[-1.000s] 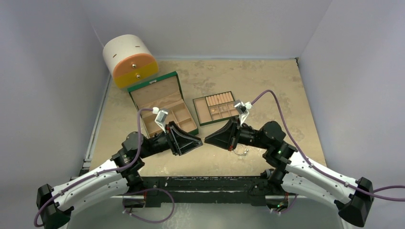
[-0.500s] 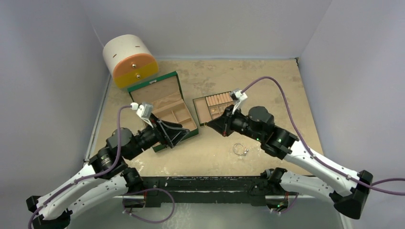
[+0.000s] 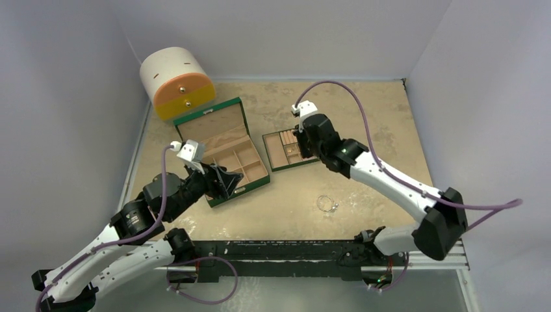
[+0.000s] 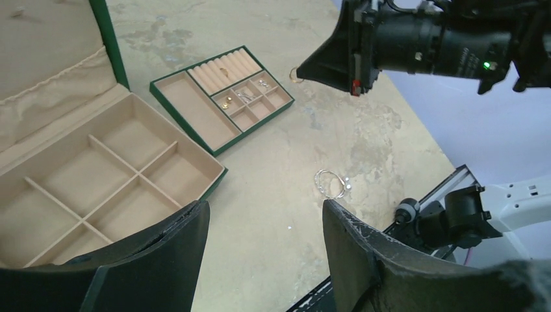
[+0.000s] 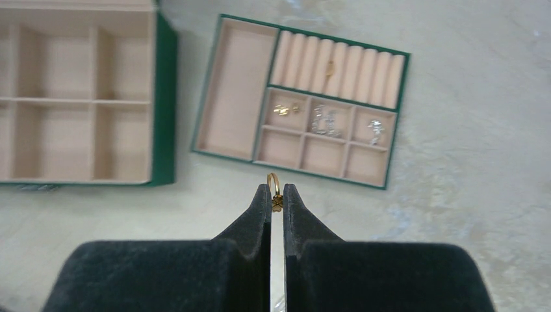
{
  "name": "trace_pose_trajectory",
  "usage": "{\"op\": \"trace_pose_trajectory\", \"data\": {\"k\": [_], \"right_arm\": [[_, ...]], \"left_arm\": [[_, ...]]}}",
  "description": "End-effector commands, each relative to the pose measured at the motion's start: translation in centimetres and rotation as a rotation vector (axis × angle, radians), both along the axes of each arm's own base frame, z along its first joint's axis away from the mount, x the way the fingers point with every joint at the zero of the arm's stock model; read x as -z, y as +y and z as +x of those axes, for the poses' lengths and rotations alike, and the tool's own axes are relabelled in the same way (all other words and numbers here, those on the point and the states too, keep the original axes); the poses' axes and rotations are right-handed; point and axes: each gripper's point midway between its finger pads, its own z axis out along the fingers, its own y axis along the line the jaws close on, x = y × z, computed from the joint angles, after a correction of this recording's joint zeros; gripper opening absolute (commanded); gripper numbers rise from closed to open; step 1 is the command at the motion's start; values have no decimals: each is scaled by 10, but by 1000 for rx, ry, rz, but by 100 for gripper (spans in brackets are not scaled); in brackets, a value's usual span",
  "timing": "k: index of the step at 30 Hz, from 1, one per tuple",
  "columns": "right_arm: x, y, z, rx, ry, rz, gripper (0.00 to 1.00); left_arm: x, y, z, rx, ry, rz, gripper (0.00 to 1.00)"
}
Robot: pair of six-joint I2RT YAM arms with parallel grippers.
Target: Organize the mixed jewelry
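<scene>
My right gripper [image 5: 277,192] is shut on a small gold ring [image 5: 273,184], pinched at the fingertips. It hangs above the near edge of the small green compartment tray [image 5: 235,91]; this also shows in the top view [image 3: 301,144] and the left wrist view [image 4: 303,70]. The tray holds gold earrings [image 5: 286,110], silvery earrings [image 5: 325,121] and a ring in the roll rows [image 5: 330,67]. A thin silvery wire hoop [image 3: 327,204] lies on the table near the front, also in the left wrist view [image 4: 331,184]. My left gripper [image 4: 265,205] is open and empty, by the green box.
The open green tan-lined box [image 3: 221,149] with empty compartments stands left of the tray. The round white-and-orange drawer case [image 3: 177,83] sits at the back left corner. The table's front edge and black rail [image 3: 279,247] are close to the hoop.
My right gripper has come down and moved back over the tray, still shut. My left gripper has drawn back to the left, beside the green box.
</scene>
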Motion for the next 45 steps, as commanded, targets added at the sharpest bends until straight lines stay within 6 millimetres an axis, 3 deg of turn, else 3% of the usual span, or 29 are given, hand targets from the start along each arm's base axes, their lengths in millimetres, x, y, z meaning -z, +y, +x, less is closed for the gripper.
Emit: {"op": "trace_pose_trajectory", "data": {"k": [1, 9, 15, 22, 45], "right_arm": [[4, -23, 39, 60, -26, -136, 0], [52, -28, 94, 105, -3, -331, 0], [71, -20, 128, 82, 9, -329, 0], [92, -24, 154, 96, 47, -302, 0], [134, -15, 166, 92, 138, -217, 0]], "left_arm": [[-13, 11, 4, -41, -50, 14, 64], [-5, 17, 11, -90, -31, 50, 64], [-6, 27, 19, -139, -32, 46, 64], [-6, 36, 32, -174, -34, 27, 64], [-4, 44, 42, -214, -25, 29, 64]]}}
